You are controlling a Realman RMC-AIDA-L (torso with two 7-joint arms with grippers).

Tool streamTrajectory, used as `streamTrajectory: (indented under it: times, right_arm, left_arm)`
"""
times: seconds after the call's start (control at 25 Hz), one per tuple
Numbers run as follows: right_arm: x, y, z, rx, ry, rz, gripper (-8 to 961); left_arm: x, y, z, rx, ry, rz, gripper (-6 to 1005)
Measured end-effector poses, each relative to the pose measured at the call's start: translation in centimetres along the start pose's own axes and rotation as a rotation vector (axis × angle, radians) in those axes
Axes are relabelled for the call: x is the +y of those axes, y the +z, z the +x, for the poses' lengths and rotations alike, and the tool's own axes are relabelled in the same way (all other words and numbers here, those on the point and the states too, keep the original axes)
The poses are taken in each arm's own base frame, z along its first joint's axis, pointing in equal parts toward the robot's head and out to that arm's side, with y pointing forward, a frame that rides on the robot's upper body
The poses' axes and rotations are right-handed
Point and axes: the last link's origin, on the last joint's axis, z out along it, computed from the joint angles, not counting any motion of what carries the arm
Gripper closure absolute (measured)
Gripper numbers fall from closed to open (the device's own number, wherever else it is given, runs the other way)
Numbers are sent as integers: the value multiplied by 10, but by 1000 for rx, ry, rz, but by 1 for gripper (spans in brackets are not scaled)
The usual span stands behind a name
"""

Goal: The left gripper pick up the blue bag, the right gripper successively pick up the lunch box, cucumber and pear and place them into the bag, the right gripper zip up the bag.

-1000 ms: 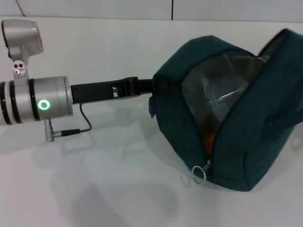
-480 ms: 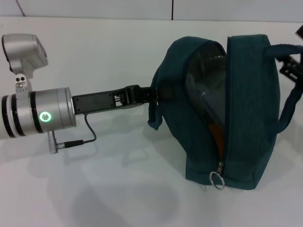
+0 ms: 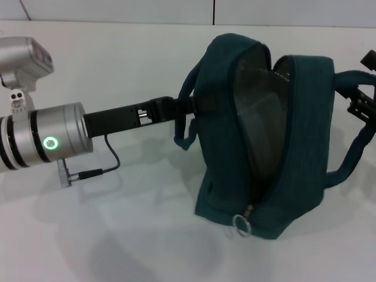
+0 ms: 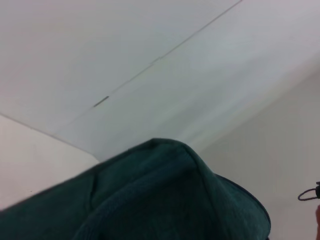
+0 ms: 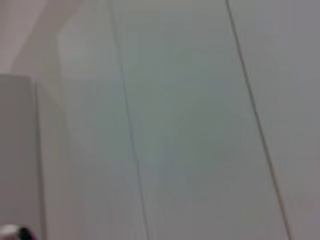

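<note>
blue bag [image 3: 223,147] now tilted, mouth narrower, contents hidden, left claw [image 3: 191,106] gripping it, right claw [image 3: 364,97] unclear

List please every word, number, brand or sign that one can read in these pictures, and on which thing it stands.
No readable text appears in any view.
The left arm's silver wrist carries a glowing green round symbol, not letters.
The blue bag, held by the left pincer, shows no legible logo or label.
The right pincer shows no marking.
</note>
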Motion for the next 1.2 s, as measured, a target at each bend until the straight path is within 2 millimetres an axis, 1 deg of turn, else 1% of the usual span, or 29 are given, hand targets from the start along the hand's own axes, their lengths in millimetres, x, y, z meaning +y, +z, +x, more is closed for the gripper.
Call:
streamTrajectory:
  times: [0.16, 0.4, 0.48, 0.64, 0.84, 1.04, 1.2]
  right_arm:
    - [8, -3, -1, 3, 33, -62, 128]
    - [-1, -4, 11, 99, 79, -6, 128]
    - [-1, -4, 16, 122, 82, 0, 128]
    - [8, -4, 19, 148, 97, -61, 128]
    - [16, -11, 10, 94, 92, -110, 133]
    - [25, -26, -5, -40, -29, -107, 135]
    - [31, -29, -12, -101, -55, -139, 134]
  left_arm:
    - [-4, -1, 0, 21, 3, 14, 846]
    - [-9, -6, 0, 66, 2, 32, 845]
    - [-10, -7, -1, 70, -1, 36, 845]
    - [-11, -8, -3, 78, -7, 39, 845]
    - [-12, -10, -3, 94, -2, 49, 844]
    - [-15, -11, -2, 121, 3, 66, 844]
    - [-16, -12, -2, 140, 4, 69, 844]
